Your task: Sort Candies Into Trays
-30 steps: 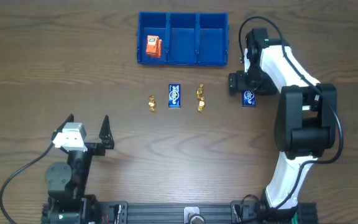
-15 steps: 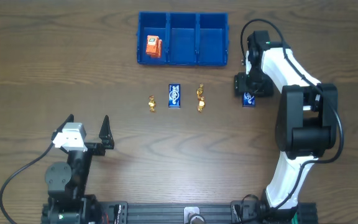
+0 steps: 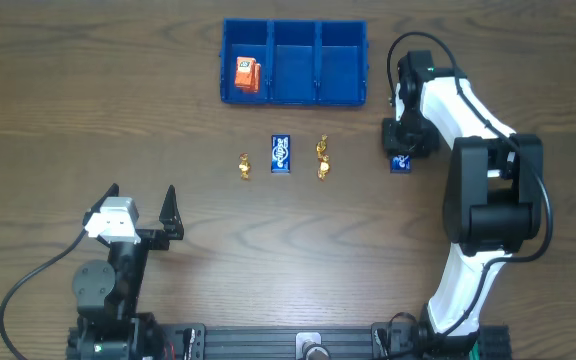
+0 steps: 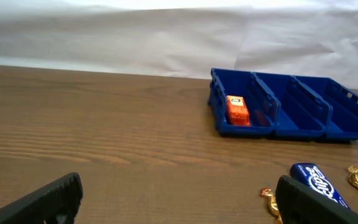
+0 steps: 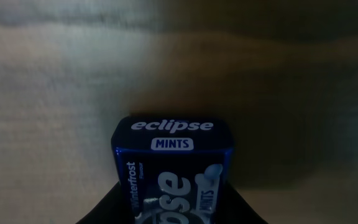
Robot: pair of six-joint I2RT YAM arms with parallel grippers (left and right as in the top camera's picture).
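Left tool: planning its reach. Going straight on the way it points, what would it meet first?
Probably nothing: the left tool faces bare brown wooden table; the blue plastic three-compartment tray lies off to its right. Depth is unclear.

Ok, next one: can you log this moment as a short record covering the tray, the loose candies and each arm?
tray: blue tray, three compartments, orange candy box in the left one
loose on table: first blue mint box; single gold candy to its left; pair of gold candies to its right
right arm: right gripper down at a second blue mint box, which lies on the table right of the pair
left arm: left gripper open, holding nothing, near its base
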